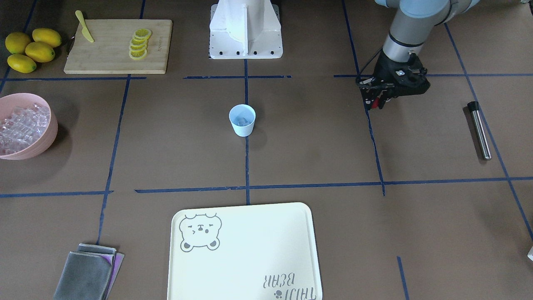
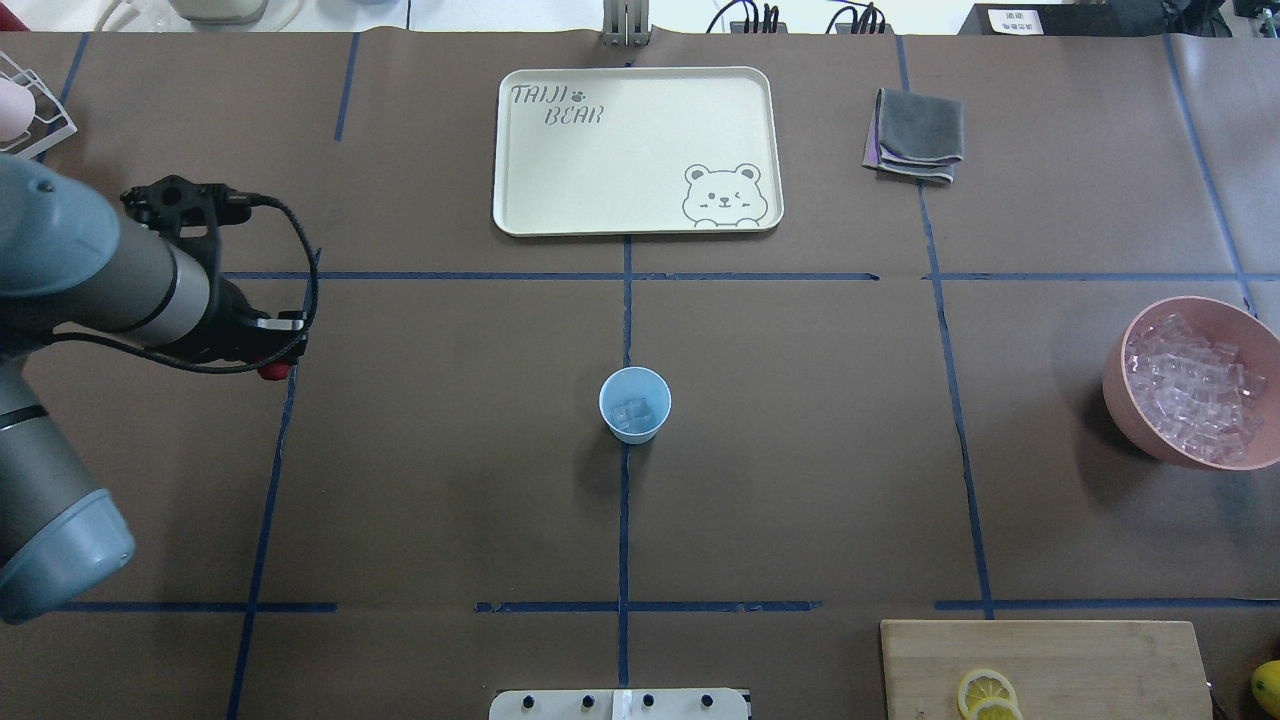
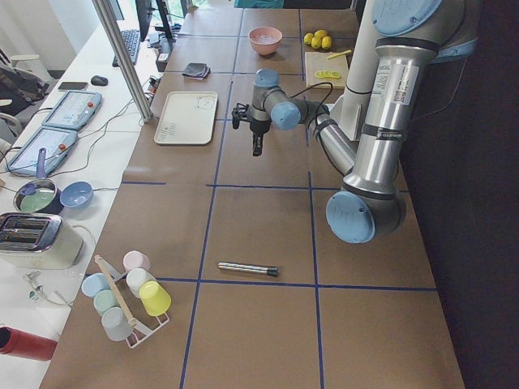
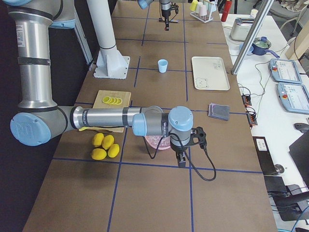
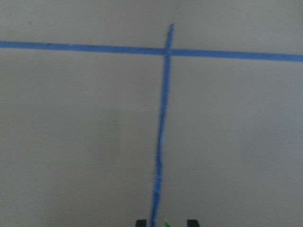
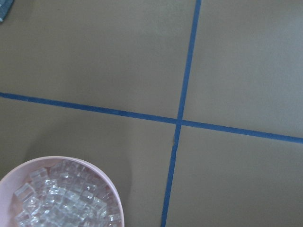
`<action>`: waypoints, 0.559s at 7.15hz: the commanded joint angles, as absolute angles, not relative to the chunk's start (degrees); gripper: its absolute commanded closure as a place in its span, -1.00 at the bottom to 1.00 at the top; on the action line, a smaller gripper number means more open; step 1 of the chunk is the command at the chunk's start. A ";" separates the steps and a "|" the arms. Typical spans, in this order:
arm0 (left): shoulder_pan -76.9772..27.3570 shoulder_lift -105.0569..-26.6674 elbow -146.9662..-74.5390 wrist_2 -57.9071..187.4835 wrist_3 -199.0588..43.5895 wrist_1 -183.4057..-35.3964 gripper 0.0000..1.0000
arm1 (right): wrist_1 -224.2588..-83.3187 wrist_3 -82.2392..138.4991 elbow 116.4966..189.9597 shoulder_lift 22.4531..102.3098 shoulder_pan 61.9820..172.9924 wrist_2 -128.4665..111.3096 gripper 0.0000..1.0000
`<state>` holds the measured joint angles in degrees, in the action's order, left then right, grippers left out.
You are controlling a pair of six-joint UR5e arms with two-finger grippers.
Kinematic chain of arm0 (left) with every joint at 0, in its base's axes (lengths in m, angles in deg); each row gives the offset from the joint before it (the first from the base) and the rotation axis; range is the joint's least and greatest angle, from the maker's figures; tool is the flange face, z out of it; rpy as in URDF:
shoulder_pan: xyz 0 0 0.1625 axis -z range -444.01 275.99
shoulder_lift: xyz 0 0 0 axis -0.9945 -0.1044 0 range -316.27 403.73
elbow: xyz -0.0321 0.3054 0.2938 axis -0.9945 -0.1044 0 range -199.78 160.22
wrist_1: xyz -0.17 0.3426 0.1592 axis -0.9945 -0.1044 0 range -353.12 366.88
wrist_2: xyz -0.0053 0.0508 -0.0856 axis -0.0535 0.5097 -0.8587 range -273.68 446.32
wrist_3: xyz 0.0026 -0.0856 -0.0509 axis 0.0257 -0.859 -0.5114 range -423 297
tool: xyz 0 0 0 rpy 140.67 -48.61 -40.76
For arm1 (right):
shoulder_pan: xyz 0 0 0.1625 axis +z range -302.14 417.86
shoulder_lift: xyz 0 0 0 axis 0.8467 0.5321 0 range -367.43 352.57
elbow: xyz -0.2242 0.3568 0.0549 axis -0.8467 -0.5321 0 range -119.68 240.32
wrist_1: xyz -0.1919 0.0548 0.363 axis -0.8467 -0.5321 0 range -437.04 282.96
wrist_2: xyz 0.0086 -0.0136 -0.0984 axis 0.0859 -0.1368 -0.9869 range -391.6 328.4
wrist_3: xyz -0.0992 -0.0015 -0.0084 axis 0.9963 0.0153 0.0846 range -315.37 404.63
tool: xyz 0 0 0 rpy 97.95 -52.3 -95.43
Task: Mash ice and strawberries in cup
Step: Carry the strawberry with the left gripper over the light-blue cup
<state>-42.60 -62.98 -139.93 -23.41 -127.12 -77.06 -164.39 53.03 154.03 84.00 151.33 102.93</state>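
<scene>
Strawberry (image 1: 376,103) clamped in left gripper (image 1: 377,104), 3 o'clock of the cup (image 1: 242,130) with ice (image 1: 241,121) (front view); right gripper (image 4: 182,162) jaws can't be told.

Cup (image 1: 242,126) pale blue; bowl (image 1: 49,135) pink; tray (image 1: 250,254) cream w/ bear print.

Seen from overhead, the cup (image 2: 634,405) stands mid-table with ice (image 2: 632,411) in it, the tray (image 2: 640,150) beyond it, the cloth (image 2: 915,135) right of the tray. The bowl (image 2: 1114,385) sits far right, the board (image 2: 1080,655) nearer, slices (image 2: 985,692) on it.
</scene>
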 commanded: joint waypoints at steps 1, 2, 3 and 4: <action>-43.31 -73.92 -138.97 -23.54 -133.80 -70.64 1.00 | -159.66 53.07 152.34 86.61 151.81 103.05 -0.99; -44.79 -77.78 -137.22 -23.54 -137.24 -70.90 1.00 | -159.66 52.89 152.34 86.62 151.90 103.05 -0.99; -47.42 -82.78 -132.68 -23.37 -140.58 -71.34 1.00 | -159.75 52.54 152.26 86.62 151.90 103.05 -0.99; -49.53 -87.62 -127.24 -23.11 -144.00 -73.43 1.00 | -159.75 51.24 152.25 86.70 151.90 103.13 -0.99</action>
